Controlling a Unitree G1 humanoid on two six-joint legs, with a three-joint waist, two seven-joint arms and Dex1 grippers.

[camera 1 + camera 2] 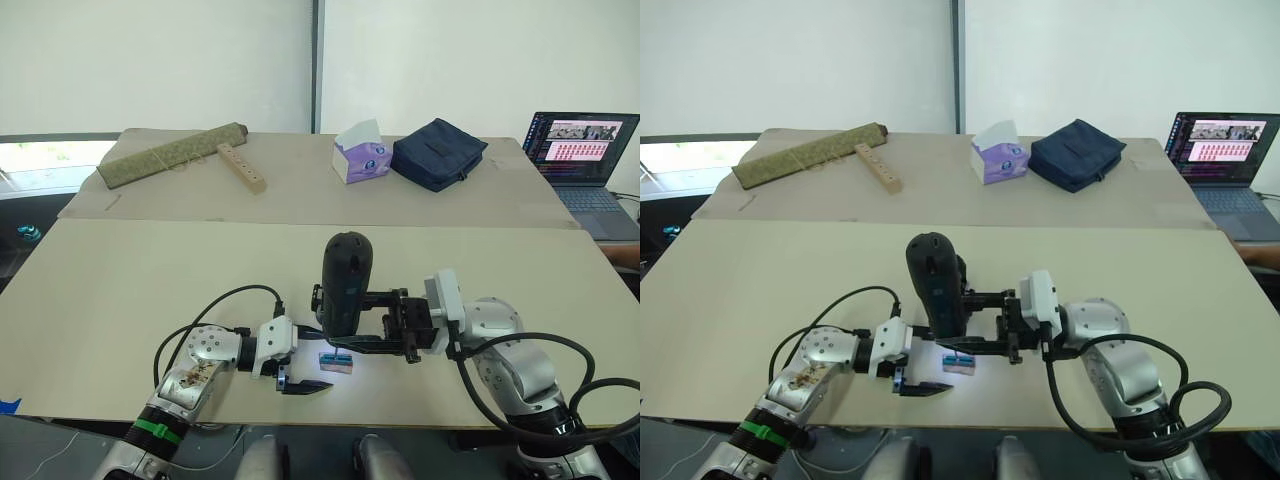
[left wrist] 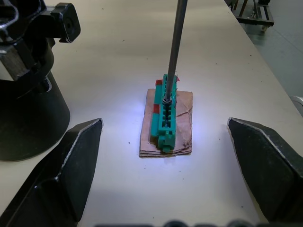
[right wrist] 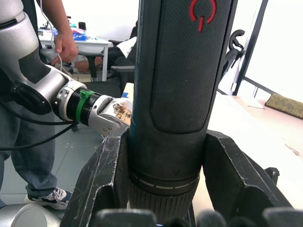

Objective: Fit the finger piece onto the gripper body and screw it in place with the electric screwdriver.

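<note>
My right gripper is shut on the electric screwdriver, a thick black cylinder held upright over the table's near edge. Its thin metal bit comes down onto a small green block lying on a scrap of cardboard, lit by the tool's white light. My left gripper is open, one finger on either side of that block and not touching it. The gripper body, black with a round dark base, stands right beside my left gripper. The finger piece is out of view.
On the far table lie a rolled mat, a wooden strip with holes, a tissue box and a dark blue bag. A laptop is open at far right. A person stands off to my left.
</note>
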